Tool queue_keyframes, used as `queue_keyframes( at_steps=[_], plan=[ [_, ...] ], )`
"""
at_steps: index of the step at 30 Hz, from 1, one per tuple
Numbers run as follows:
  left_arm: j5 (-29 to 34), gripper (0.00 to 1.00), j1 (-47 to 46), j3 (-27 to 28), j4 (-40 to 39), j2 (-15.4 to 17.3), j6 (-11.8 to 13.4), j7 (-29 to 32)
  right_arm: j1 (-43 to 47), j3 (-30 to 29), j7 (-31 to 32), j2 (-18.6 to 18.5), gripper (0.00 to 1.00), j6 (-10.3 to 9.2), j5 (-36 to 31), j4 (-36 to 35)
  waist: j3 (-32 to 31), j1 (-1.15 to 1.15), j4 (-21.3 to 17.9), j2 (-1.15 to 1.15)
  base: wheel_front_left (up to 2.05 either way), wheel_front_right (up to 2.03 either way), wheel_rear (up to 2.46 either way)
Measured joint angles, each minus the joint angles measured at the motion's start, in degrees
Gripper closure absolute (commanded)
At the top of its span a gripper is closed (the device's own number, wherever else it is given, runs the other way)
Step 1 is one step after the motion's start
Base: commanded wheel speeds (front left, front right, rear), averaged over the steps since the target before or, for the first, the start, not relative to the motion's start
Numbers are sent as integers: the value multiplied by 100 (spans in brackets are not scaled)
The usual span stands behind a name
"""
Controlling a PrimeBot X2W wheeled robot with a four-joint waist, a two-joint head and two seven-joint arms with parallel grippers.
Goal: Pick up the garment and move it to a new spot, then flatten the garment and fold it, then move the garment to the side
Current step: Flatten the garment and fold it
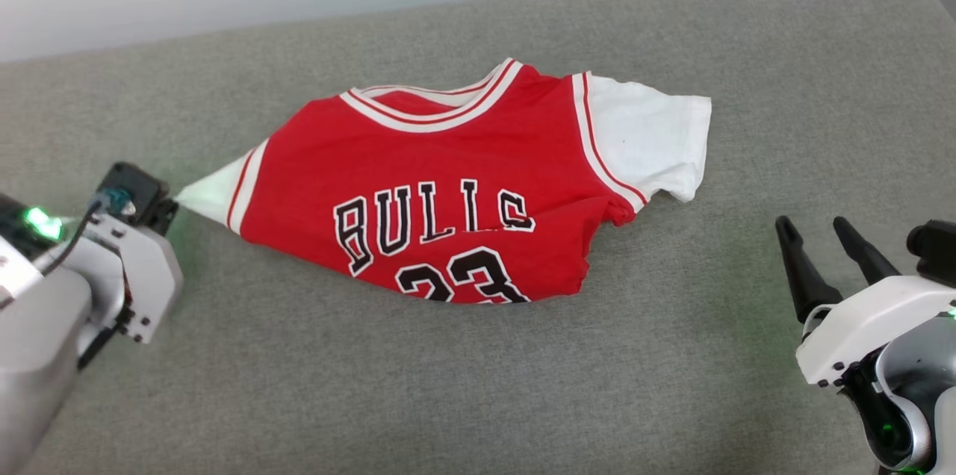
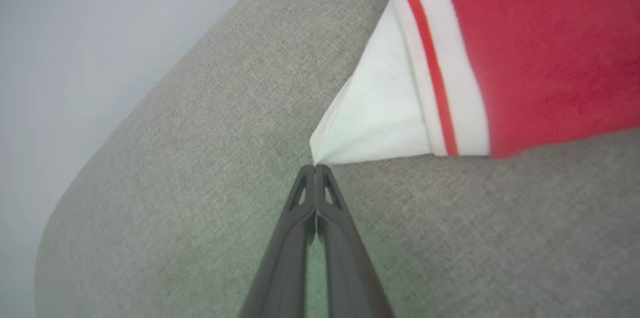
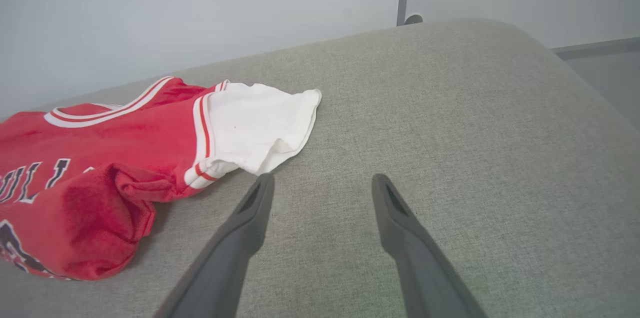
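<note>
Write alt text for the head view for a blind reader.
A red Bulls 23 jersey T-shirt lies print-up, rumpled, on a grey upholstered surface. The shut left pincer pinches one white sleeve tip, drawn to a point; the open right pincer stands clear of the other sleeve.

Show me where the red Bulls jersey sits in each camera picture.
Head view: jersey centre, print facing up.
Left wrist view: upper right, white sleeve tip at centre.
Right wrist view: left side.
Shared landmark: grey cushion beneath it.
</note>
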Motion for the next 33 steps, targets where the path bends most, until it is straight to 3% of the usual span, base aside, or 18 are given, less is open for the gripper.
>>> queue_keyframes(
  at_steps=[2,3,5,6,7,10,16,20,24,29,33],
  plan=[
    [-186,98,85,64,136,-124,-49,-55,8,38,41,-12,0,0,1,13,-31,0,32,0,0,0,0],
    [-254,84,104,87,183,-177,-73,-83,10,53,56,-33,0,0,2,18,-45,0,51,0,0,0,0],
    [-491,41,176,213,265,-286,-121,-165,14,77,90,-69,0,0,2,32,-83,0,86,0,0,0,0],
    [-587,4,210,264,287,-322,-140,-221,18,90,110,-87,0,0,8,37,-103,0,108,0,0,0,0],
    [-714,0,250,345,311,-346,-151,-279,22,110,113,-100,0,1,9,43,-124,0,129,0,0,0,0],
    [-1302,0,452,719,282,-449,-171,-459,52,125,162,-149,0,1,34,66,-200,0,202,0,0,0,0],
    [-1857,0,1017,1263,-140,-469,-192,-754,153,211,245,-368,0,0,77,47,-337,0,430,0,0,0,0],
    [-2041,0,1569,2321,-979,-616,-96,-780,175,424,318,-656,0,1,96,82,-393,0,630,0,0,0,0],
    [-1515,0,2585,3745,-2169,-937,256,-795,57,717,389,-1102,0,1,76,188,-385,0,861,0,0,0,0],
    [-355,0,3916,5160,-3382,-1571,624,-792,-676,1216,623,-1802,0,1,225,545,-288,0,1162,0,0,0,0],
    [388,0,4497,5782,-3951,-2002,608,-794,-1566,1707,999,-2337,0,1,543,1085,-133,0,1376,0,0,0,0]
  ],
)
